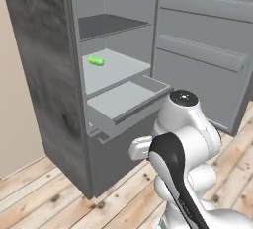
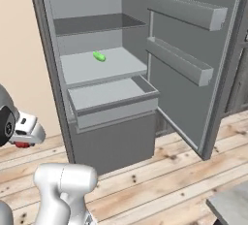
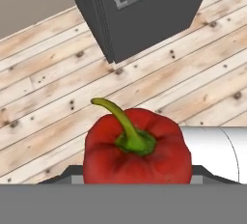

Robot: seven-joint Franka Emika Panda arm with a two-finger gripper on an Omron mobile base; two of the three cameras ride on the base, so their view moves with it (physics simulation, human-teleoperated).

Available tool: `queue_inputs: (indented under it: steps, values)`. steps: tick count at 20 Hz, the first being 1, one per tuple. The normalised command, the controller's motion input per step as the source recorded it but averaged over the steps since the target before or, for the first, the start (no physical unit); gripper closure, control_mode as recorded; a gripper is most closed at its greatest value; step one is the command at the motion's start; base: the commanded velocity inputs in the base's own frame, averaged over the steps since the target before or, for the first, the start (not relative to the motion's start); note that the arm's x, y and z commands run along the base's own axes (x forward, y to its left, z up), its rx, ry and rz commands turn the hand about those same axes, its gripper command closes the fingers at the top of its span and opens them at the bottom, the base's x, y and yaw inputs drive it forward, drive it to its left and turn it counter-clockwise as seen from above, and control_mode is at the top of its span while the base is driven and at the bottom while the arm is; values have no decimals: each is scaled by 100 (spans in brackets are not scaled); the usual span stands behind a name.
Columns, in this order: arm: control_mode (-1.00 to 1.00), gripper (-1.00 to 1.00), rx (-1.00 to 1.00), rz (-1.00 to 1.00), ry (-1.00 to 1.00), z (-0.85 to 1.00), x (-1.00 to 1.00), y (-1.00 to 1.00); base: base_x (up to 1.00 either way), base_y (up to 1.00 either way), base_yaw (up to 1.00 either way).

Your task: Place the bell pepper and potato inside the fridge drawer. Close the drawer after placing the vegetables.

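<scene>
My gripper (image 3: pixel 137 178) is shut on the bell pepper (image 3: pixel 137 153), glossy red with a curved green stem, held high over the wooden floor in front of the fridge. In the right base view the gripper (image 2: pixel 23 141) hangs at the far left, with a sliver of the red bell pepper (image 2: pixel 22 145) under the hand. The fridge drawer (image 1: pixel 126 99) (image 2: pixel 114 98) is a wide grey tray pulled out below the lowest shelf, with nothing in it. It lies ahead of the gripper and lower down. The potato is out of view.
A long green vegetable (image 1: pixel 96 61) (image 2: pixel 99 56) lies on the shelf above the drawer. The fridge door (image 1: pixel 207 50) (image 2: pixel 193 59) stands open to the right with two door bins. A grey counter corner (image 2: pixel 232 204) shows at the lower right.
</scene>
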Motion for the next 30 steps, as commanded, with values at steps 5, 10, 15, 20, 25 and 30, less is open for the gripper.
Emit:
queue_inputs:
  steps: [5, 10, 15, 20, 25, 30]
  values:
    - [100, 100, 0, 0, 0, 0, 0, 0, 100, -24, 0]
    - [100, 100, 0, 0, 0, 0, 0, 0, 100, -22, 0]
    - [100, 100, 0, 0, 0, 0, 0, 0, 55, -21, 1]
    - [-100, 100, 0, 2, 15, -6, 54, -12, 0, 0, 0]
    - [-100, 100, 0, 0, 27, -13, 100, 11, 0, 0, 0]
    - [-100, 100, 0, 1, 16, -43, 99, 1, 0, 0, 0]
